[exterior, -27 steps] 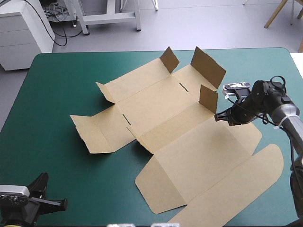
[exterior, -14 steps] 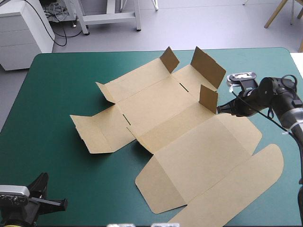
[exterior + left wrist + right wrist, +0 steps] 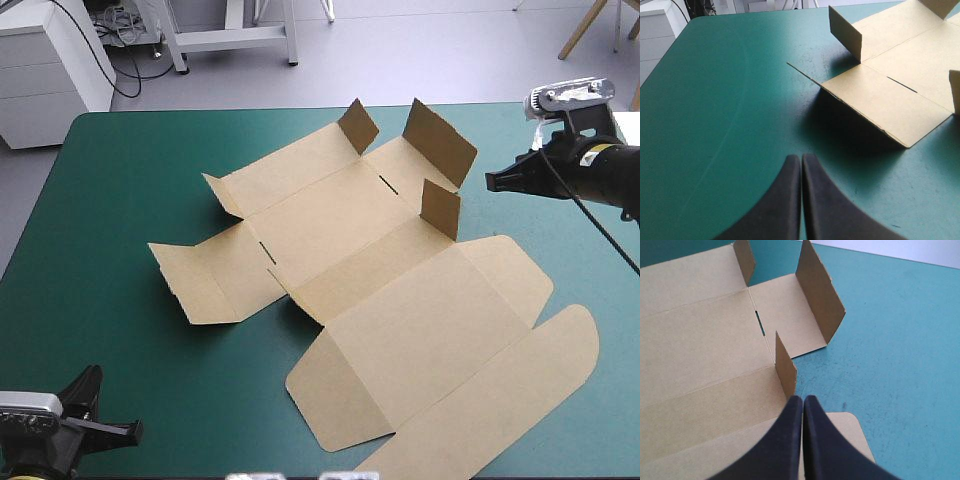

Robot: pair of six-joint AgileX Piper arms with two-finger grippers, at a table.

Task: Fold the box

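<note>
The brown box (image 3: 340, 230) lies as a cut sheet, mostly flat, in the middle of the table. Three small flaps stand up at its far right end, the nearest one (image 3: 440, 208) upright. My right gripper (image 3: 492, 182) is shut and empty, raised off the table to the right of those flaps. In the right wrist view its fingertips (image 3: 802, 400) hang well above that upright flap (image 3: 785, 365). My left gripper (image 3: 130, 430) is shut at the near left corner. In the left wrist view it (image 3: 801, 159) points at the box's left end panel (image 3: 885, 100), well short of it.
The teal-green cover (image 3: 110, 200) stretches wide between the left gripper and the box. The box's long rounded lid flap (image 3: 500, 400) reaches the table's near edge at the right. The table's right edge lies close under the right arm.
The right gripper has drawn back from the nearest upright flap, rising and moving right and toward the far edge. The box and the left gripper have stayed where they were.
</note>
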